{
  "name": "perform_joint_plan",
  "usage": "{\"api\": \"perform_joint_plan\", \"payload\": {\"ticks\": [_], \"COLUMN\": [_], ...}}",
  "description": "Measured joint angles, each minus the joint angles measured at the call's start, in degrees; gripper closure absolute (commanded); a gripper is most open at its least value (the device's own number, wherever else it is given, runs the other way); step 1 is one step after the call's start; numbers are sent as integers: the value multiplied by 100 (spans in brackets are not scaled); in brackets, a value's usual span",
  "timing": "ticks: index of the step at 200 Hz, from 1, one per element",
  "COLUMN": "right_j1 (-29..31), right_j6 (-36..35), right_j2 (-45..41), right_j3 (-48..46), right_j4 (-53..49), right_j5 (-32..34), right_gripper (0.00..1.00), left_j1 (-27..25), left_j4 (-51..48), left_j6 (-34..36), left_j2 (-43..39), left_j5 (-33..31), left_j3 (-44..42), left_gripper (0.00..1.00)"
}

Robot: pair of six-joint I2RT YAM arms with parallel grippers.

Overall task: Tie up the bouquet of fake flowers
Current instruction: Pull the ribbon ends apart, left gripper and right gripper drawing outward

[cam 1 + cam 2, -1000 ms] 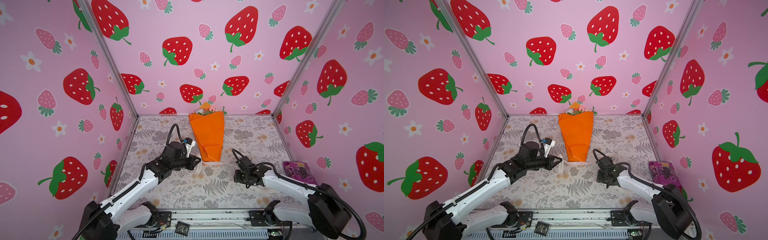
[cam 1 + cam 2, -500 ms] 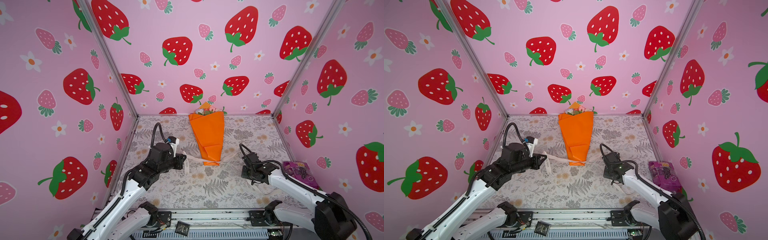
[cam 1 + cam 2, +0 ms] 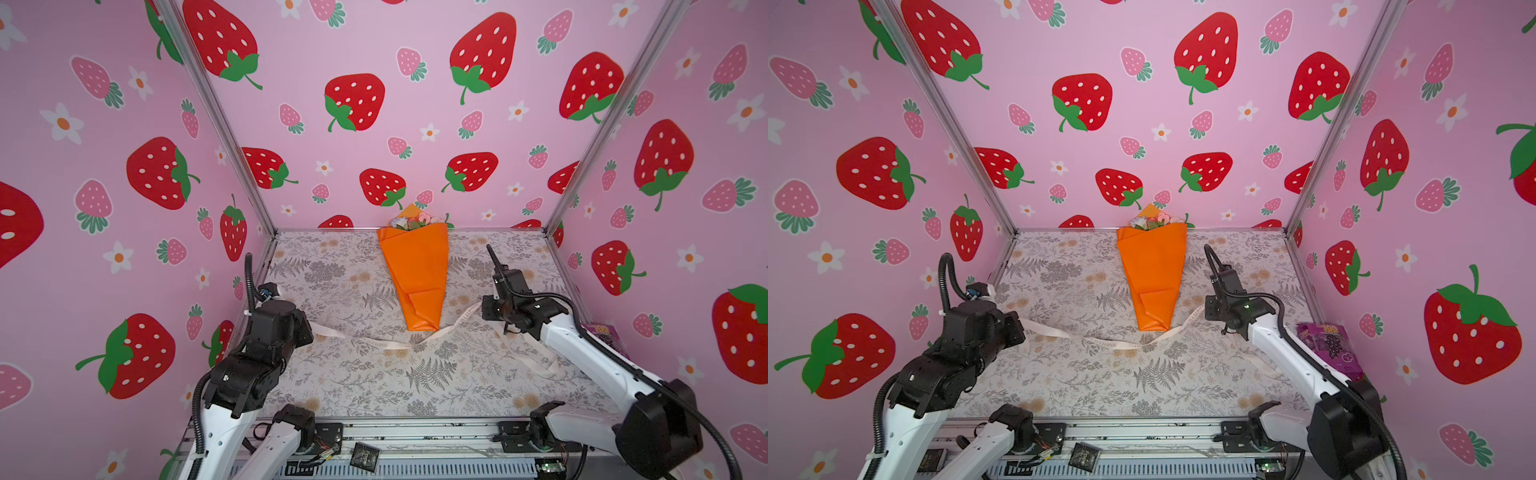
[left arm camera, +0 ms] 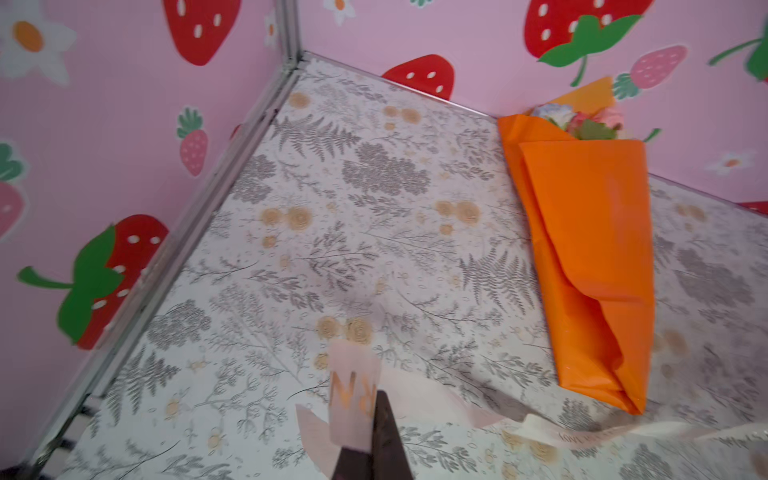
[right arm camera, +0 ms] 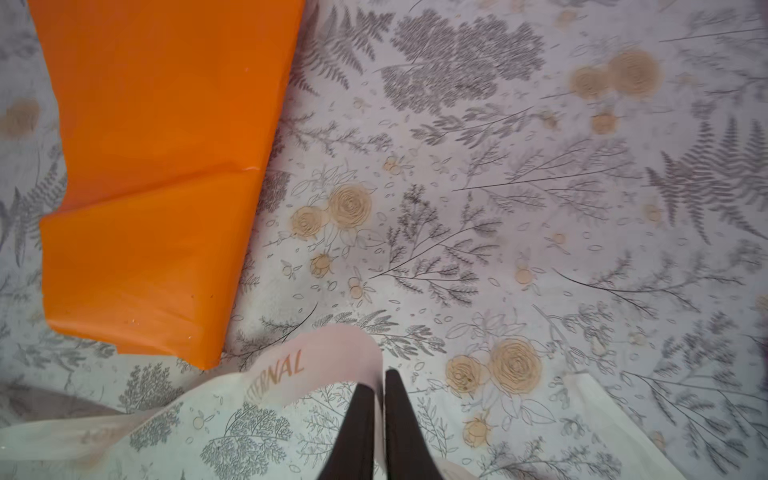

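Top views both: bouquet (image 3: pixel 415 274) (image 3: pixel 1152 274), orange-wrapped, flat at the middle of the tabletop's (image 3: pixel 353 386) back edge, blooms to the back, tip to the front. Not yet tied, apparently: ribbon (image 3: pixel 374 341) merely running uncrossed just in front of the tip, nowhere around the bouquet. Left to do: looping, knotting, tightening. Pinching one ribbon end near the left edge, left gripper (image 4: pixel 365 415); fingers nearly together on the other stretch toward the right edge, right gripper (image 5: pixel 376 382). Against a second ago: both grippers drawn outward from beside the tip, ribbon stretched wider, bouquet unmoved.
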Motion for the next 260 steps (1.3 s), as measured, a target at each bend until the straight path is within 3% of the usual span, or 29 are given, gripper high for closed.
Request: {"api": "perform_joint_plan", "payload": {"ticks": [30, 60, 100, 132, 165, 178, 260], "right_j1": [22, -251, -1322, -1355, -1357, -1357, -1617], "right_j6": [186, 896, 1808, 2653, 3272, 3351, 3174], "right_j2": [444, -551, -1670, -2374, -2887, -2863, -1637], "right_j3": [-68, -680, -1565, -2435, -2927, -3018, -3213], "right_j4": [-317, -356, -382, -433, -509, -448, 981], "right_j5": [-37, -31, -317, -855, -994, -990, -1032], "right_gripper": [50, 45, 48, 47, 48, 48, 73], "left_j1": [1001, 1338, 1366, 1368, 1368, 1368, 1377], "left_j4": [-229, -236, -140, -28, 39, 79, 256], "left_j6": [223, 262, 420, 522, 540, 542, 535], "left_j2": [-22, 188, 437, 415, 387, 407, 476], "left_j5": [-83, 238, 695, 874, 994, 1032, 1276], "left_j3": [297, 321, 216, 197, 129, 107, -96], "left_gripper": [100, 100, 100, 100, 100, 100, 100]}}
